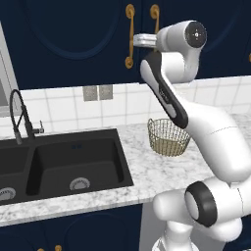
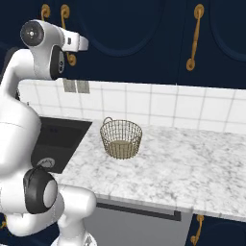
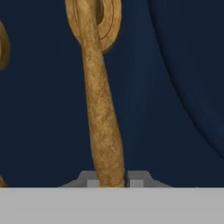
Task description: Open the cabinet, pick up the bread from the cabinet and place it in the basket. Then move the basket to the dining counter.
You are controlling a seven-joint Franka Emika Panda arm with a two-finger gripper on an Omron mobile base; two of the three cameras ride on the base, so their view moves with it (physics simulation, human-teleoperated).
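Clenched on the brass handle [image 3: 105,131] of the shut navy cabinet [image 1: 73,44], the gripper [image 3: 111,181] is held high by the raised arm, its fingertips cut off, while the basket [image 2: 121,138] sits on the marble counter [image 2: 182,168].

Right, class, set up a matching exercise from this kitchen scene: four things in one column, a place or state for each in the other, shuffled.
Things:
1. basket
2. claw
3. cabinet
4. sink

Places or states:
A. doors closed
B. sunk in the counter, black
C. standing empty on the marble counter
D. shut on the brass handle

Pairs: 1-C, 2-D, 3-A, 4-B
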